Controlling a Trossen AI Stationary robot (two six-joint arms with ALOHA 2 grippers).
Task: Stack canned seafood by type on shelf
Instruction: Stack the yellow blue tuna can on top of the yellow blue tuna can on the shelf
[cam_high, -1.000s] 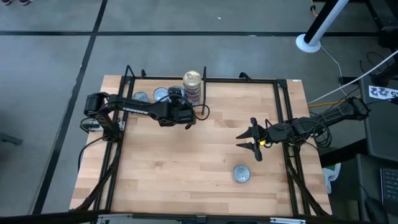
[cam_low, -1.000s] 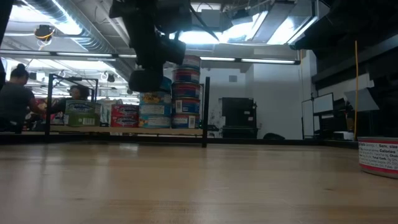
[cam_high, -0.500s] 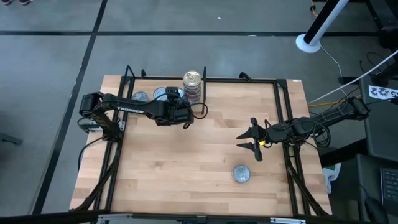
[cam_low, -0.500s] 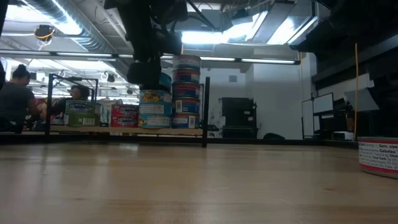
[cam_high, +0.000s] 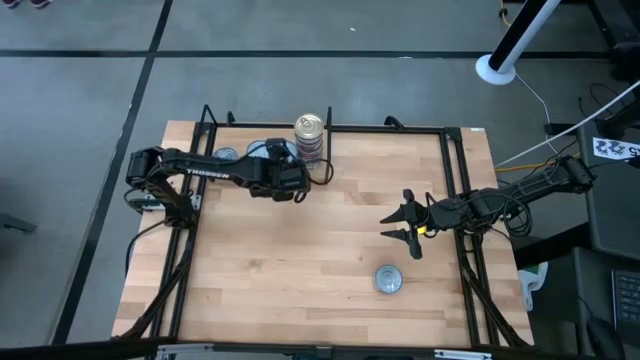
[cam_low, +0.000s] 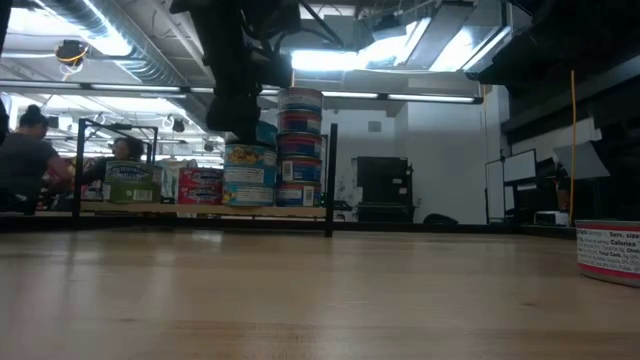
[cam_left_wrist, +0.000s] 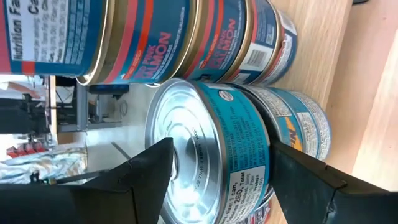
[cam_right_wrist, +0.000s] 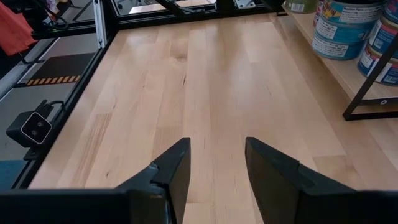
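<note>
Two grippers visible: left gripper, upper centre of the high view, jaws part open around a teal-label tin atop the stacks at the shelf's back edge; right gripper idles open, mid-right.

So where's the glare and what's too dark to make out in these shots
Low view: bright ceiling lights backlight the scene, leaving the left arm a dark silhouette before the stacked cans. Left wrist view: the silver lid of the teal can between the fingers reflects light, and the background beyond it washes out. High view: even light, soft shadows on the wooden board.
</note>
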